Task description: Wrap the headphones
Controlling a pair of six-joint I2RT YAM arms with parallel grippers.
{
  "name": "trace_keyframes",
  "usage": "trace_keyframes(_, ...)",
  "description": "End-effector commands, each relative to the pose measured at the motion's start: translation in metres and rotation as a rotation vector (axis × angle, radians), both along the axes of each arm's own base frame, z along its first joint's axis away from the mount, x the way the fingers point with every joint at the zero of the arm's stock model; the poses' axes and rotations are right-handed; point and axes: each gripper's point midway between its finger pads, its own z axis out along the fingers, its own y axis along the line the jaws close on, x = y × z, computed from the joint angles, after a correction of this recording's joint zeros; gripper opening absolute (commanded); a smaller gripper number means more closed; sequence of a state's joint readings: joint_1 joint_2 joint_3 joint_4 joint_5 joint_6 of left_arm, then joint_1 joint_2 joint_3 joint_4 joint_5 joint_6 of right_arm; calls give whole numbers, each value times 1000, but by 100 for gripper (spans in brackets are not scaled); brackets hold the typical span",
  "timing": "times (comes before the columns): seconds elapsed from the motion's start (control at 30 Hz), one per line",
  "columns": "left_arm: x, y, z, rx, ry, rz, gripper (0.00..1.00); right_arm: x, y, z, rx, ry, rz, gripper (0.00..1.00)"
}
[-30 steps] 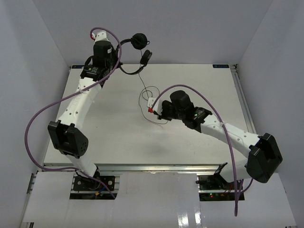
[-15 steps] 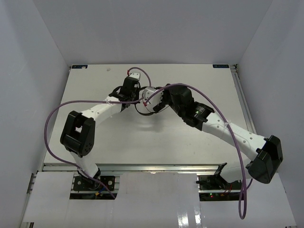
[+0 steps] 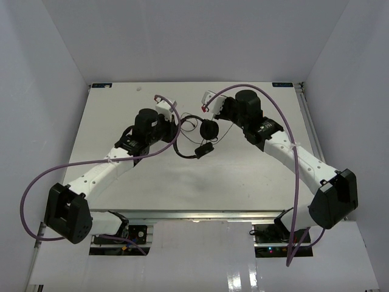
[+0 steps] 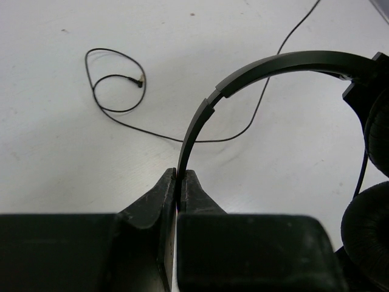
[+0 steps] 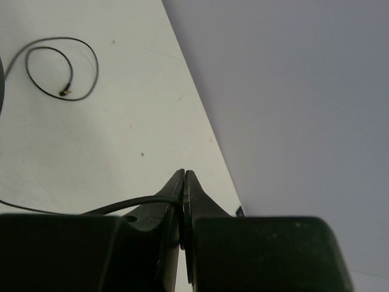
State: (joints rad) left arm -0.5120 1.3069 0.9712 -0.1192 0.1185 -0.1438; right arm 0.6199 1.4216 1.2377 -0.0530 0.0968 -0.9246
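The small black over-ear headphones (image 3: 206, 131) are over the middle of the flat white surface (image 3: 121, 109), between the two arms' wrists in the overhead view. Whether their earcups rest on the surface or hang just above it I cannot tell.

The left gripper (image 4: 180, 181) is closed on the thin arched headband (image 4: 267, 64). Its two black fingers press against either side of the band near its middle, with only the band's thickness between them. From that pinch the headband rises and curves away to the right. It ends at the two round padded earcups (image 4: 364, 231), stacked one above the other at the right edge of the left wrist view.

The right gripper (image 5: 183, 182) is on the far side of the earcups from the left gripper. It is pinched almost fully together on the long thin black cord (image 5: 130, 204), which comes in from the left and vanishes between the fingertips.

The rest of the cord trails loose on the surface beyond the headband and curls into two small loops ending in a metal-tipped plug (image 4: 141, 78). A plain grey wall (image 5: 292, 91) rises at the surface's edge, on the side of the right gripper away from the headphones.
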Motion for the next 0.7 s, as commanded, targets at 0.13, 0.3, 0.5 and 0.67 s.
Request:
trace_keyframes(0.13,-52,-35,1,-72,47,-271,0,4,44,20,229,114,167,8)
trace_keyframes(0.3,-57,-37,22,-100,21,-282,0,8,40,-10,289,246,171,8)
trace_keyframes(0.5,-44,-25,79,-139,-55,-164,0,-5,25,-43,480,513,252,8)
trace_keyframes(0.67,-42,-24,136,-203,-114,-138,0,-44,45,-34,608,645,555,9)
